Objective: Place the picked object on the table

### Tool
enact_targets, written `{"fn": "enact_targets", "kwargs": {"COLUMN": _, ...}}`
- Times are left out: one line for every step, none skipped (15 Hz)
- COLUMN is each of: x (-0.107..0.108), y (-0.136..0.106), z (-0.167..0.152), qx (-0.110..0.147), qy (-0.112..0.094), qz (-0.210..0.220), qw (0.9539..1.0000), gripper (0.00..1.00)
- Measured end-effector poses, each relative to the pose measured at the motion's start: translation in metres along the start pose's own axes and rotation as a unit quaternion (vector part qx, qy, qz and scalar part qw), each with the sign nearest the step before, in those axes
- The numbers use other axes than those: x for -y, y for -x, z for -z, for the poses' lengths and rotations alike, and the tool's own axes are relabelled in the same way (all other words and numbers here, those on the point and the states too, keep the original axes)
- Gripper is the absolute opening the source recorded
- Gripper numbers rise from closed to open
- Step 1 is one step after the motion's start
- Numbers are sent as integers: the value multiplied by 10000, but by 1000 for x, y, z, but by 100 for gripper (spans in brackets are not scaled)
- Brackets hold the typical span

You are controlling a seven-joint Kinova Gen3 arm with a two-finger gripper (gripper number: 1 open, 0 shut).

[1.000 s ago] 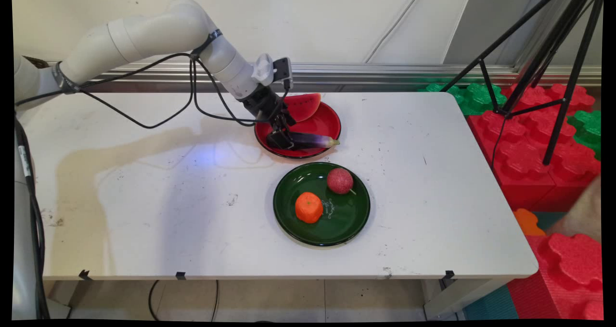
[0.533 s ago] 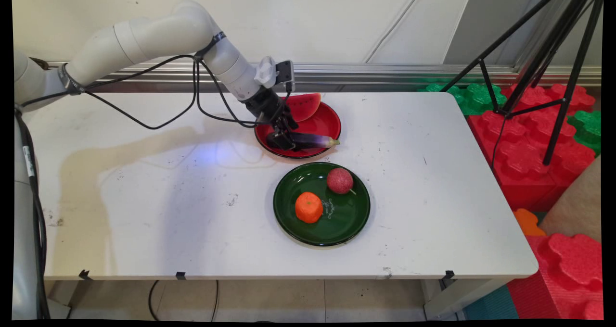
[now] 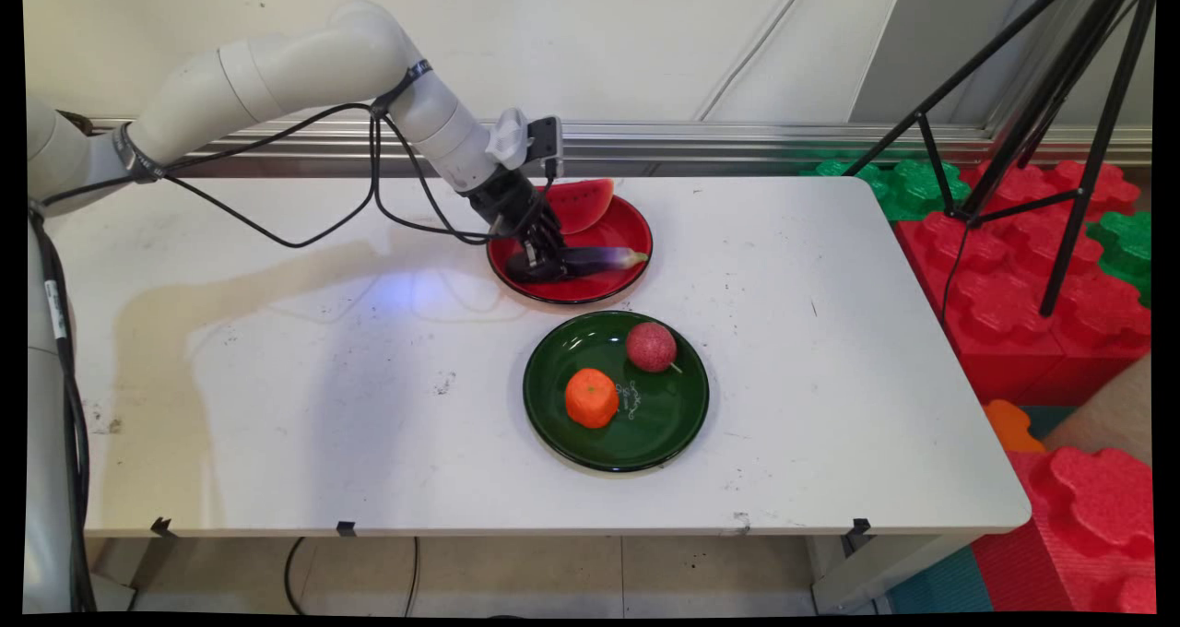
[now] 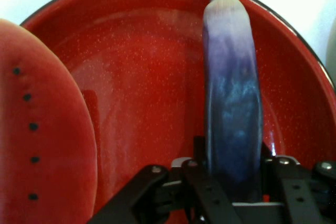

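Eggplant (image 3: pixel 595 259) is the thing in play: a long purple one with a pale tip, lying across the near part of the red plate (image 3: pixel 627 230), its pale end pointing toward the plate's right rim. The hand (image 3: pixel 536 266) is clamped on the eggplant's dark end at the plate's left side, and the hand view shows the eggplant (image 4: pixel 232 114) rising straight up between the two black fingers (image 4: pixel 210 192), which press against its sides. In that same view the red plate (image 4: pixel 142 77) fills the background and a watermelon slice (image 4: pixel 42 129) with black seeds sits to the eggplant's left, apart from it. In the main view the watermelon slice (image 3: pixel 579 203) leans at the plate's far rim, just behind the hand. Nearer the camera than the red plate, and just beside it, a green plate (image 3: pixel 673 415) rests on the white bench (image 3: pixel 277 378); it carries an orange (image 3: pixel 591 397) on its left part and a round red fruit (image 3: pixel 651 347) at its far side, the two not touching.
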Motion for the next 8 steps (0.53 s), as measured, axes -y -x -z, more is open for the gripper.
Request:
{"fn": "enact_targets", "kwargs": {"x": 1, "y": 1, "z": 1, "qx": 0, "qy": 0, "qz": -18, "qw": 10000, "gripper": 0}}
{"fn": "enact_targets", "kwargs": {"x": 1, "y": 1, "z": 3, "qx": -3, "qy": -5, "qz": -22, "qw": 10000, "gripper": 0}}
{"fn": "enact_targets", "kwargs": {"x": 2, "y": 2, "z": 5, "qx": -12, "qy": -14, "qz": -21, "qw": 10000, "gripper": 0}}
{"fn": "enact_targets", "kwargs": {"x": 2, "y": 2, "z": 8, "qx": -31, "qy": -29, "qz": -8, "qw": 10000, "gripper": 0}}
{"fn": "enact_targets", "kwargs": {"x": 3, "y": 2, "z": 11, "qx": -59, "qy": -45, "qz": 9, "qw": 10000, "gripper": 0}}
{"fn": "enact_targets", "kwargs": {"x": 3, "y": 2, "z": 14, "qx": -80, "qy": -59, "qz": 20, "qw": 9999, "gripper": 0}}
{"fn": "enact_targets", "kwargs": {"x": 3, "y": 2, "z": 18, "qx": -114, "qy": -81, "qz": 39, "qw": 9999, "gripper": 0}}
{"fn": "enact_targets", "kwargs": {"x": 3, "y": 2, "z": 21, "qx": -137, "qy": -94, "qz": 50, "qw": 9998, "gripper": 0}}
